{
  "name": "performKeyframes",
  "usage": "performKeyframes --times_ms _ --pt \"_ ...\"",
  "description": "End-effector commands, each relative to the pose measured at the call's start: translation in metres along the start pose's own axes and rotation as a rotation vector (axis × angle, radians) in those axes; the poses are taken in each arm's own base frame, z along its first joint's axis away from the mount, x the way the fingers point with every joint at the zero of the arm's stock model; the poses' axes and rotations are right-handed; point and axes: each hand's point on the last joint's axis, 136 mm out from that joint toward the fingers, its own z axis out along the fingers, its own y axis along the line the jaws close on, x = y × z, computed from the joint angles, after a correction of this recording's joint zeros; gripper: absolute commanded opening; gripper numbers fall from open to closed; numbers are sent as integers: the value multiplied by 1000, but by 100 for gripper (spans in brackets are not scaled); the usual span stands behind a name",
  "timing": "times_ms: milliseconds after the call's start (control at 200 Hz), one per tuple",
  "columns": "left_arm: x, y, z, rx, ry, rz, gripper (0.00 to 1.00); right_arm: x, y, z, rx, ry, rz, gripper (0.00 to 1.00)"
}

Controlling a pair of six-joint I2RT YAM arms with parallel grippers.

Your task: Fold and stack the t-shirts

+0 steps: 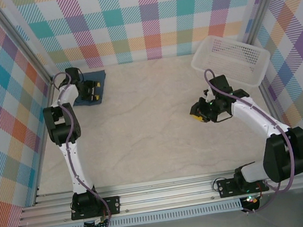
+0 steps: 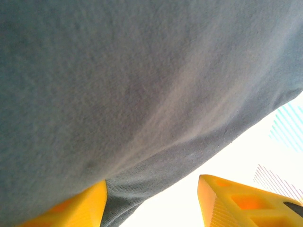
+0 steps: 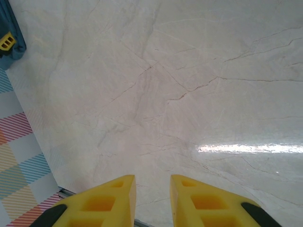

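Observation:
One folded dark blue t-shirt [image 1: 101, 78] lies in the table's far left corner. My left gripper [image 1: 96, 91] rests down on top of it. In the left wrist view the t-shirt's fabric [image 2: 132, 85] sits close against the camera, and its hem runs beside the left yellow finger [image 2: 75, 208]. The left gripper [image 2: 152, 182] stands about half open. My right gripper [image 1: 195, 113] hovers over bare table right of centre. It [image 3: 152, 178] is open by a narrow gap with nothing in it. The t-shirt [image 3: 14, 23] shows far off in the right wrist view.
A white mesh basket [image 1: 233, 57] sits tilted at the far right corner, with nothing in it. Checked walls close in the pale marble table [image 1: 156, 146] on three sides. A metal rail [image 1: 168, 193] runs along the near edge.

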Motion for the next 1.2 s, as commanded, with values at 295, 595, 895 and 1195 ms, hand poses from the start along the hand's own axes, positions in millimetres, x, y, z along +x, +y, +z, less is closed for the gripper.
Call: performKeyframes --times_ms 295,595,895,1195 --pt "-15 45 41 -114 -4 -134 58 1 9 -16 -21 -18 -10 26" --pt "0 -56 -38 125 -53 -21 70 -12 84 -72 -377 -263 -237 30" --pt "39 -86 -152 209 -113 134 99 -10 119 -112 -612 -407 -308 42" --pt "98 -52 -280 67 -217 629 100 7 115 -136 -502 -389 -340 100"
